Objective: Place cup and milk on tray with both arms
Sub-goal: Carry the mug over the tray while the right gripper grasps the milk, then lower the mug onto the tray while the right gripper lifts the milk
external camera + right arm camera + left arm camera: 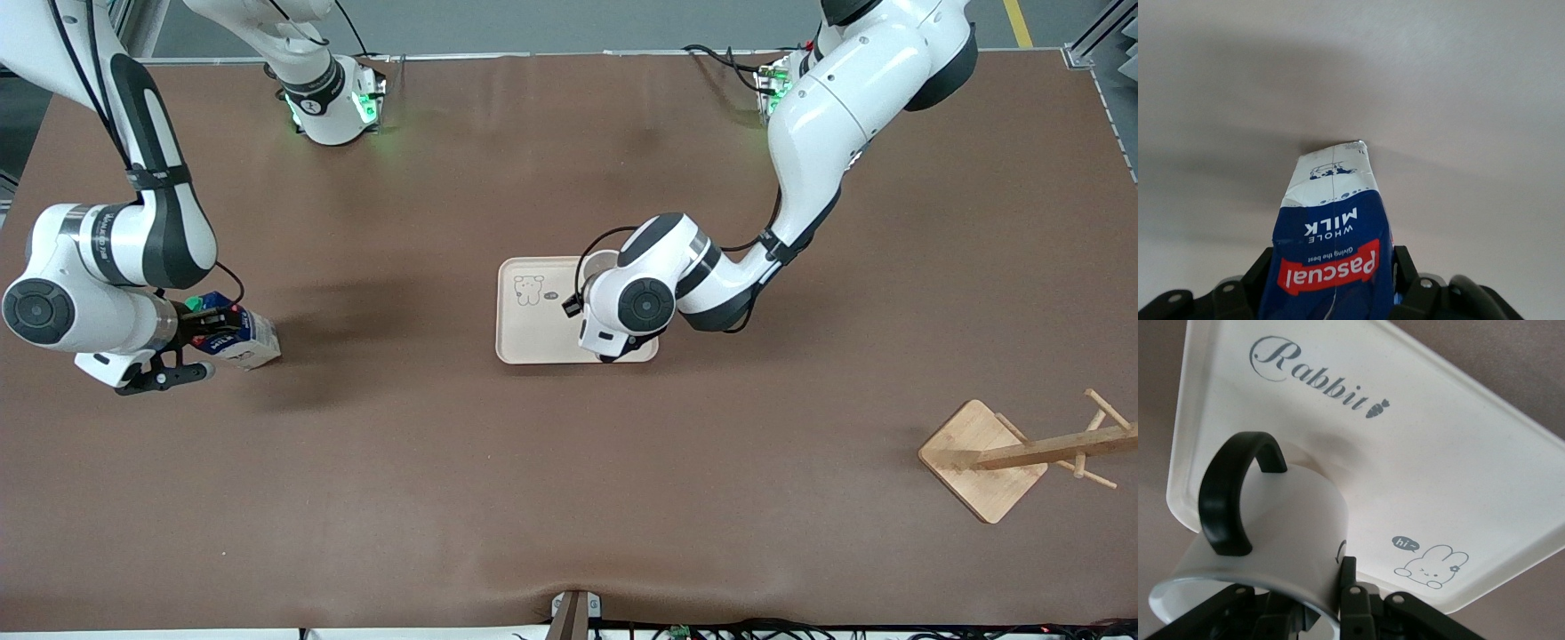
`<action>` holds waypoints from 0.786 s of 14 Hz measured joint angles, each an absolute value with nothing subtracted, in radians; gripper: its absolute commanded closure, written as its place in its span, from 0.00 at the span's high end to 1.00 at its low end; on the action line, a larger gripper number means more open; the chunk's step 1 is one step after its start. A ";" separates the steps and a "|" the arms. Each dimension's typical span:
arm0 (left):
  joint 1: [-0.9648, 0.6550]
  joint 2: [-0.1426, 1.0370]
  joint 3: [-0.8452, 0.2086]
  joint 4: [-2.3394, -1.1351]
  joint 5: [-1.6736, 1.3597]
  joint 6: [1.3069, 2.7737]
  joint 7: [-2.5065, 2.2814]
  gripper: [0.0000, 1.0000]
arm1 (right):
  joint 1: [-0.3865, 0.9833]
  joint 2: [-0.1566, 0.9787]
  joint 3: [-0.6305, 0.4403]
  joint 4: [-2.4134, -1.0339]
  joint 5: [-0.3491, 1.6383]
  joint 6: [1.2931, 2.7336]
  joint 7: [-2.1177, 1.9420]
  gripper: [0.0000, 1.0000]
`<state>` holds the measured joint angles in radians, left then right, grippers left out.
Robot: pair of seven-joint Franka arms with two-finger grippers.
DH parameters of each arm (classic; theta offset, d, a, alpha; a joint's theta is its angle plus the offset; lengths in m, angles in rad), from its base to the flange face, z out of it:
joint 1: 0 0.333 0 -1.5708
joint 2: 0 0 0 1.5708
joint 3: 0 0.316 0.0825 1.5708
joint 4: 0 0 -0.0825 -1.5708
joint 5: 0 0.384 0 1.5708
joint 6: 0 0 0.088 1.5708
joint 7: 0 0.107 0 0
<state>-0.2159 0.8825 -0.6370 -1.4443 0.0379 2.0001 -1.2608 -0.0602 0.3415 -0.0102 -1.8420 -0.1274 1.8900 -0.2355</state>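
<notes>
While my right gripper (206, 322) has its jaws against both sides of the milk (238, 338), which stands on the surface toward the right arm's end, well apart from the tray (524, 311), I should firm that grip before lifting it straight up. My left gripper (1305, 613), jaws clamped on the rim of the cup (1291, 527), holds it over the tray; lower it level.

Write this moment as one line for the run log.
left gripper: shut on cup, over tray | right gripper: around milk, on table | milk not yet on tray
</notes>
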 measured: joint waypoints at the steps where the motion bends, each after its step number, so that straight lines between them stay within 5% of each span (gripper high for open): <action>1: -0.216 0.884 -0.637 -1.444 0.038 2.000 -1.260 0.00 | -0.053 0.341 -0.007 -1.802 -0.097 1.827 -0.235 0.00; 11: -0.212 0.885 -0.629 -1.442 0.038 1.905 -1.161 0.00 | 0.103 0.333 0.026 -1.585 0.057 1.572 0.019 0.00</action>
